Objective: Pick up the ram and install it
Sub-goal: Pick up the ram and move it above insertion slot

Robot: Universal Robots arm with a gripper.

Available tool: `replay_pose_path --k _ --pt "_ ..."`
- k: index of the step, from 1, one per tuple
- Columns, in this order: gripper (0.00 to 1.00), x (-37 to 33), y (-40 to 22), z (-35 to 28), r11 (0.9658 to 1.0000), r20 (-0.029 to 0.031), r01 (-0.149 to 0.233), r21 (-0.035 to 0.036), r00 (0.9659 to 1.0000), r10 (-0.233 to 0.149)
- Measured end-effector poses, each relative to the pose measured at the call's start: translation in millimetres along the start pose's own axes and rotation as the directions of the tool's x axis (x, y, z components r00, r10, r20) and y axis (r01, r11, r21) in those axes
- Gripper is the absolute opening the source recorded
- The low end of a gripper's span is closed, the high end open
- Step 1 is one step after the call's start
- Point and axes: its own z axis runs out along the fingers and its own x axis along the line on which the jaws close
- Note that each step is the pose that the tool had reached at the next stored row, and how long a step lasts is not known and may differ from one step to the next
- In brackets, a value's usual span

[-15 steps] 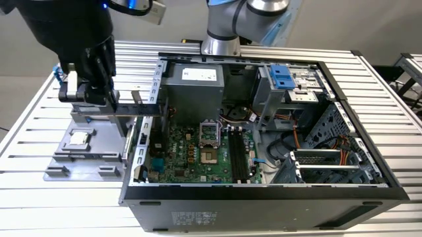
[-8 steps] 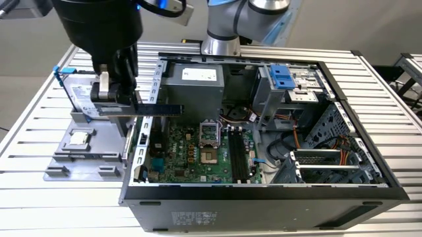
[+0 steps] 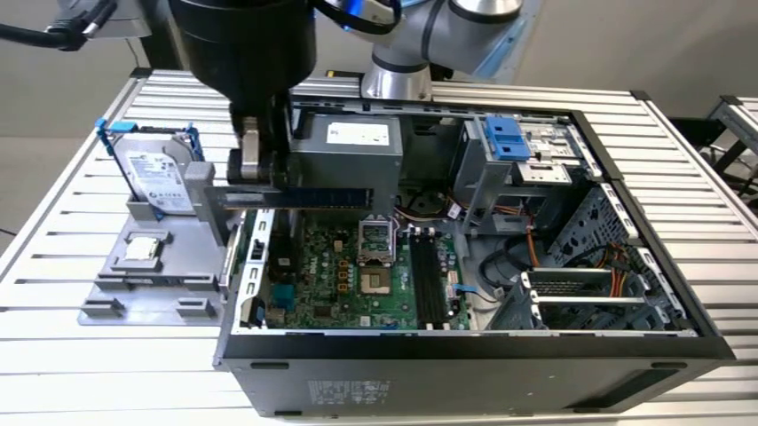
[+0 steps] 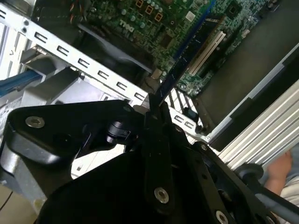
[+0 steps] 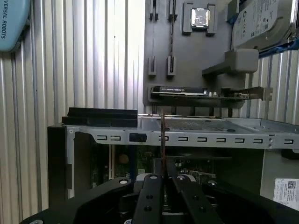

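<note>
Claw (image 3: 247,170) is closed on the ram (image 3: 311,197), which is held level and on edge above the open computer case (image 3: 474,373), probably so that its contacts face down. Toward the exterior view's right, the memory slots (image 3: 434,280) appear empty.

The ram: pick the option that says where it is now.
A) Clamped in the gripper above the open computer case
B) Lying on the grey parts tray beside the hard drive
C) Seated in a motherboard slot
A: in the exterior view the gripper is shut on the ram, which hangs level above the open computer case, not seated in the motherboard below.
</note>
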Motion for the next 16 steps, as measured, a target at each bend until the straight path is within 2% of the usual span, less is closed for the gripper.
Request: replay_pose_path --k 16 --pt "0.00 0.3 -72.8 -0.3 1.0000 0.0001 0.000 0.0000 1.0000 0.000"
